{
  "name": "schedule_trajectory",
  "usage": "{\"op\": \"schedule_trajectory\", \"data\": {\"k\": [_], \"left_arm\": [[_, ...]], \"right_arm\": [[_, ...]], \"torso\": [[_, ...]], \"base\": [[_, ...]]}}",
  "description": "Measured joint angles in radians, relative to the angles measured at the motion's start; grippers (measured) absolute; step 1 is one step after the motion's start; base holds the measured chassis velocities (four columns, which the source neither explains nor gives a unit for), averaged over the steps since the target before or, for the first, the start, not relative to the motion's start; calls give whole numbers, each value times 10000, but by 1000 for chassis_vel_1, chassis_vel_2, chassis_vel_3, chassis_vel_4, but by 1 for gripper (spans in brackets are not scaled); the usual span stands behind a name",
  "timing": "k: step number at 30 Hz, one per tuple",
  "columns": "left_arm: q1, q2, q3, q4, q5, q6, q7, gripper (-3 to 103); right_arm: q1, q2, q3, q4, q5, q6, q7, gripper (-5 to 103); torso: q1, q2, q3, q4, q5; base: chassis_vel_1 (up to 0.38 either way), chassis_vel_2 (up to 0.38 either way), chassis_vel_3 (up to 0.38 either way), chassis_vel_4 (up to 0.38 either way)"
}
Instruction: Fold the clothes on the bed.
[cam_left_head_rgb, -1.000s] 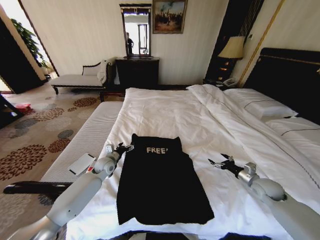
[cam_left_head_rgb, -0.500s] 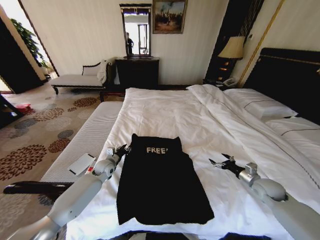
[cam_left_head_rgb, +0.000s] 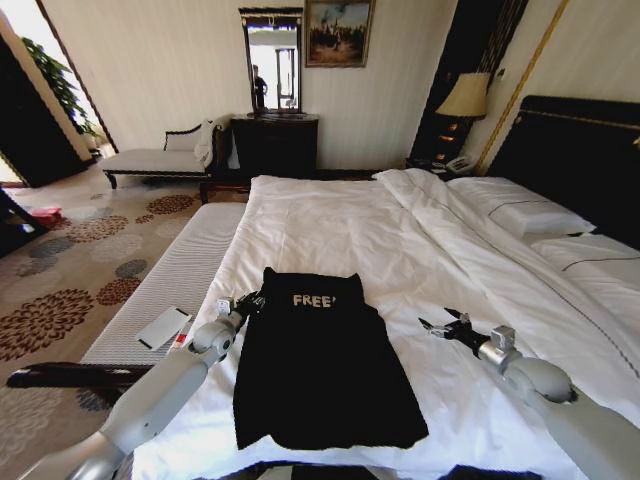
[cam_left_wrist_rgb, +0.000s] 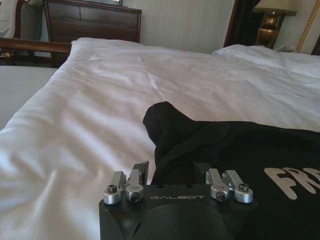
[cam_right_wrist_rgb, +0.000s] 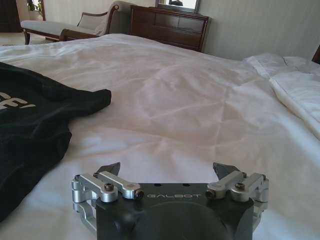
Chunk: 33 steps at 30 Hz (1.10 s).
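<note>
On the white bed, the black T-shirt lies flat between both hands. The left hand, spread, touches its left sleeve. The right hand, also spread, hovers well apart from it.

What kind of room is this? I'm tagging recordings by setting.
Most likely a hotel bedroom: a large bed with white duvet and dark headboard, a bedside lamp, and a chaise on patterned carpet. A black T-shirt lies on the bed between the open left gripper and right gripper.
</note>
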Motion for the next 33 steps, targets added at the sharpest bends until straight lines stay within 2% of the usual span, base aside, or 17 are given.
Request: {"op": "schedule_trajectory", "data": {"k": [1, 3, 7, 9, 12, 14, 15, 33], "left_arm": [[-25, -47, 1, 35, -11, 0, 2, 51], [-38, -72, 4, 51, -18, 0, 4, 51], [-76, -154, 16, 103, -66, -1, 3, 28], [-75, -146, 16, 98, -87, -1, 1, 28], [-63, -106, 1, 63, -156, -2, -16, 12], [-56, -96, -4, 58, -177, -1, -28, 12], [-43, -81, -6, 49, -189, -1, -38, 3], [-78, 378, -30, -418, -422, 102, -277, 2]], "right_arm": [[-14, 1, 17, 0, 1, 2, 0, 100], [-24, 0, 29, 0, 3, 4, -1, 100], [-125, -5, 139, 16, 5, 10, -3, 100], [-139, -5, 148, 18, 3, 12, -4, 100], [-151, 10, 155, 19, -7, 16, -6, 100], [-154, 20, 155, 18, -11, 17, -6, 100], [-157, 35, 155, 20, -32, 18, -8, 100], [-141, 135, 109, 26, -144, 45, -43, 100]], "torso": [[0, 1, 0, 0, 0], [0, 0, 0, 0, 0], [0, 1, 0, -1, 0], [0, 1, 0, 0, 0], [0, 1, 0, 0, 0], [0, 1, 0, 0, 0], [0, 1, 0, 0, 0], [0, 0, 0, -1, 0]], "base": [[0, 0, 0, 0], [0, 0, 0, 0], [0, 0, 0, 0], [0, 0, 0, 0], [0, 0, 0, 0], [0, 0, 0, 0], [0, 0, 0, 0], [0, 0, 0, 0]]}}
